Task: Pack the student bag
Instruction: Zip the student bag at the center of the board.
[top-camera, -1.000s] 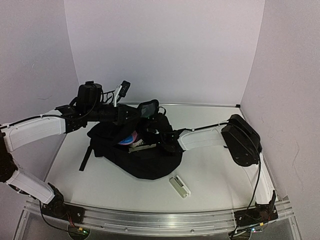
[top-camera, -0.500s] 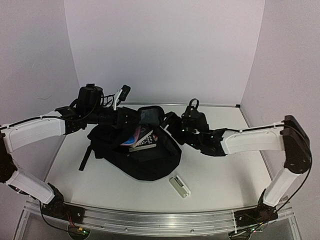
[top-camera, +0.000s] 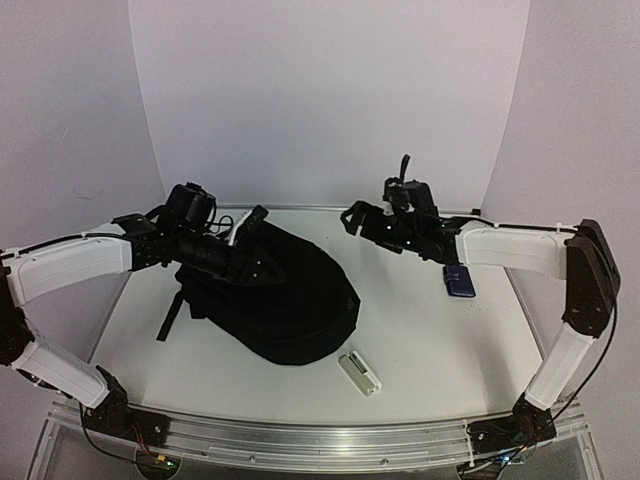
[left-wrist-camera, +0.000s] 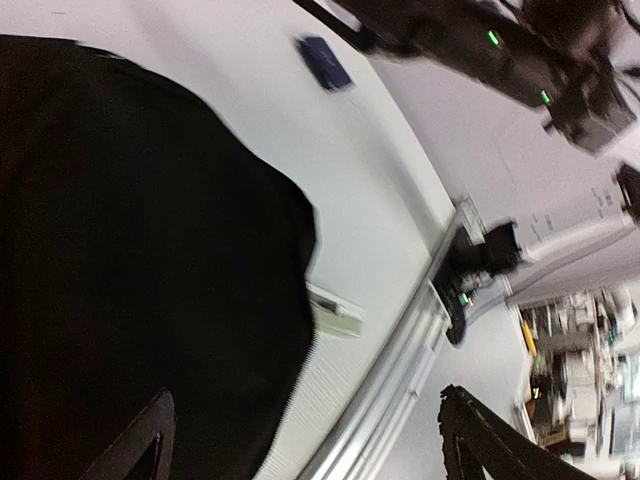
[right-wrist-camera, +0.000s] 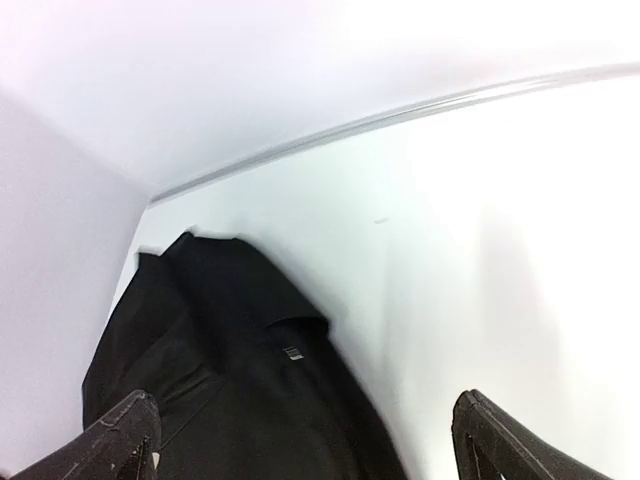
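Note:
The student bag (top-camera: 290, 300) lies flat in the middle of the table, a big black backpack with its flap down, so nothing inside shows. My left gripper (top-camera: 250, 248) hovers over the bag's upper left, jaws wide open and empty. In the left wrist view the bag (left-wrist-camera: 130, 250) fills the left half between the open gripper (left-wrist-camera: 300, 460). My right gripper (top-camera: 375, 195) is raised above the table's back, right of the bag, open and empty. Its wrist view looks down on the bag (right-wrist-camera: 230, 390) at the lower left, with the gripper (right-wrist-camera: 305, 450) clear of the fabric.
A small white and pale green oblong item (top-camera: 360, 373) lies just in front of the bag, also seen as a white item (left-wrist-camera: 335, 312). A small dark blue flat object (top-camera: 460, 280) rests under the right forearm. White walls close the back and sides.
Both grippers opened and let go of the bag's opening. The flap fell shut over the books. My right arm pulled up and back to the right, uncovering the blue object.

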